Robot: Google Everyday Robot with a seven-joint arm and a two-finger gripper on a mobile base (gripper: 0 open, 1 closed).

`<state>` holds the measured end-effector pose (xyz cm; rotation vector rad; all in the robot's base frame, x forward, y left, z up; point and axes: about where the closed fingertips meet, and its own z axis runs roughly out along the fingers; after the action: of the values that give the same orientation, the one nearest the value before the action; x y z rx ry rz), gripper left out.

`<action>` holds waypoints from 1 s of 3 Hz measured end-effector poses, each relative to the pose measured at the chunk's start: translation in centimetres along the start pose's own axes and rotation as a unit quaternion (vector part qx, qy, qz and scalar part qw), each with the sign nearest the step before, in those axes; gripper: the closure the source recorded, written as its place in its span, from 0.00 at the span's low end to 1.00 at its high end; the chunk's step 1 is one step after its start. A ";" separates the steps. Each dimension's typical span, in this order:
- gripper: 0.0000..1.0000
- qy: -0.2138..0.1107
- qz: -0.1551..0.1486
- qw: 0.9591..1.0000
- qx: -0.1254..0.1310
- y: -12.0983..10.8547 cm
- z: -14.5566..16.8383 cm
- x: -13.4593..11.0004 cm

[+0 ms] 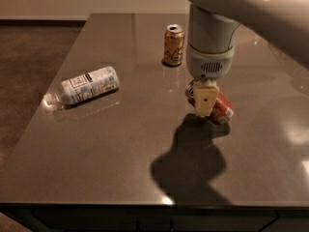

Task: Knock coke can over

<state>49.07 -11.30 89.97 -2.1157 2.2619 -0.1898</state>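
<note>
Coke can (223, 109) red, tilted, pincer (203, 111) before it

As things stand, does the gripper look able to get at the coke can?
Likely yes: the gripper sits right against the tilted coke can, with nothing between them. The gold can stands apart behind it, and the plastic bottle lies well away.

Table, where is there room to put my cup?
The near half of the table, in front of the bottle, is bare. So is the strip between bottle and gold can. Crowded: right middle, where the gripper hangs at the tipped coke can.
</note>
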 end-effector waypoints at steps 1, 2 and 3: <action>0.36 0.000 -0.013 1.000 -0.011 0.5 0.6 -0.4; 0.12 -0.007 -0.024 0.999 -0.026 1.2 1.4 -1.0; 0.00 -0.012 -0.035 0.999 -0.033 1.6 2.4 -1.8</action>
<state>47.86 -9.56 87.33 -2.2180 2.2124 -0.0934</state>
